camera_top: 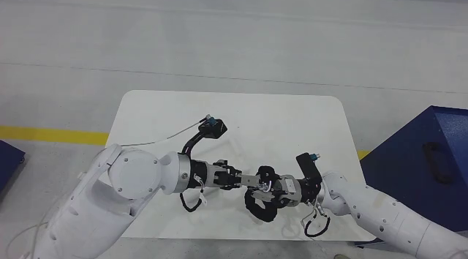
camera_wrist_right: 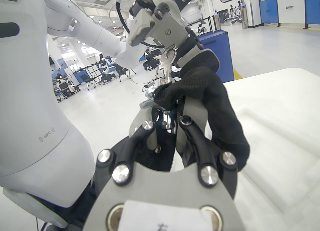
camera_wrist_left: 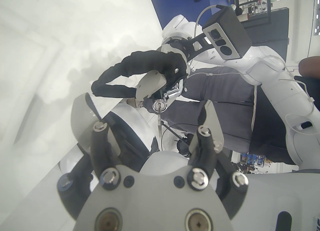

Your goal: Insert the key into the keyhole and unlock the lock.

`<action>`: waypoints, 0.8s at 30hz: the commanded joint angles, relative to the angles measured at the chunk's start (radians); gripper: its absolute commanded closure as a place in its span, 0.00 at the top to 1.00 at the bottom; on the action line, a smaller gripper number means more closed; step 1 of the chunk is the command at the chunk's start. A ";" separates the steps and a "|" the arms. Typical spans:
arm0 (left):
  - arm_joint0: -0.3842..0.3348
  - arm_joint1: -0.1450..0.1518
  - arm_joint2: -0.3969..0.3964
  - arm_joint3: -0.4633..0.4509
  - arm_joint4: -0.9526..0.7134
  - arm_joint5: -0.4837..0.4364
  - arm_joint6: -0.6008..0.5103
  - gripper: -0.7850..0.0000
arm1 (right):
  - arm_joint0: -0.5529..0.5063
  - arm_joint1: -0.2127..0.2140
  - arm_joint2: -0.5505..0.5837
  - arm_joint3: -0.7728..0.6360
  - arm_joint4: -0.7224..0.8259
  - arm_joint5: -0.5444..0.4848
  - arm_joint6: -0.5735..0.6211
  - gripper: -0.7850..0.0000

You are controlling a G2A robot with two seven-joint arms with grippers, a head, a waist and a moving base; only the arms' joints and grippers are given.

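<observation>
Right gripper (camera_wrist_right: 166, 114) is clamped on the chrome padlock (camera_wrist_left: 172, 91), whose loop is in a black cloth sleeve, and holds it up in the air, with the white table (camera_top: 292, 113) below the padlock. The keyhole (camera_wrist_left: 160, 105) end of the padlock faces the other arm. This reads as a vise grip, so the padlock body can't spin when the key gets twisted. The silver key (camera_wrist_left: 159, 121) sticks straight out of the padlock's keyhole, blade in; how deep, can't tell. Left gripper (camera_wrist_left: 147, 98) sits just off the keyhole end of the padlock, lined up with it. Its jaws are spread wide, one finger either side of the key and neither touching it, so it is released and grasping nothing. Judgement: insertion looks done, the turn not yet. The shackle is partly under the cloth, so can't tell if it has popped. Next move likely calls for the left gripper to close on the flat key head and rotate about the padlock's axis. Risk: the padlock slipping in the grip, or the key being pinched off-centre.
</observation>
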 commanded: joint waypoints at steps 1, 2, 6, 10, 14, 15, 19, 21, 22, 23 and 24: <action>0.010 0.003 -0.028 -0.004 -0.039 0.012 0.000 1.00 | 0.000 0.000 0.000 0.000 0.000 0.000 0.000 0.00; 0.017 0.003 -0.041 -0.002 -0.076 0.012 -0.008 0.97 | 0.000 0.000 0.000 0.000 0.000 0.000 0.000 0.00; 0.035 0.008 -0.070 0.021 -0.145 0.034 -0.038 0.39 | 0.000 0.000 0.000 0.000 0.000 0.000 0.000 0.00; 0.037 0.006 -0.056 0.038 -0.184 0.054 -0.058 0.31 | 0.000 0.000 0.000 0.000 0.000 0.000 0.000 0.00; 0.028 0.004 -0.037 0.047 -0.184 0.053 -0.047 0.02 | 0.000 0.000 0.000 0.000 0.000 0.000 0.000 0.00; 0.024 0.004 -0.034 0.049 -0.183 0.052 -0.045 0.00 | 0.000 0.000 0.000 0.000 0.000 0.000 0.000 0.00; 0.015 0.003 -0.028 0.050 -0.182 0.053 -0.042 0.00 | 0.000 0.000 0.000 0.000 0.000 0.000 0.000 0.00; 0.012 0.004 -0.026 0.051 -0.181 0.052 -0.043 0.00 | 0.000 0.000 0.000 0.000 0.000 0.000 0.000 0.00; 0.011 0.004 -0.025 0.052 -0.182 0.052 -0.042 0.00 | 0.000 0.000 0.000 0.000 0.000 0.000 0.000 0.00; 0.010 0.004 -0.024 0.051 -0.182 0.052 -0.043 0.00 | 0.000 0.000 0.000 0.000 0.000 0.000 0.000 0.00; 0.009 0.004 -0.024 0.050 -0.180 0.051 -0.044 0.00 | 0.000 0.000 0.000 0.000 0.000 0.000 0.000 0.00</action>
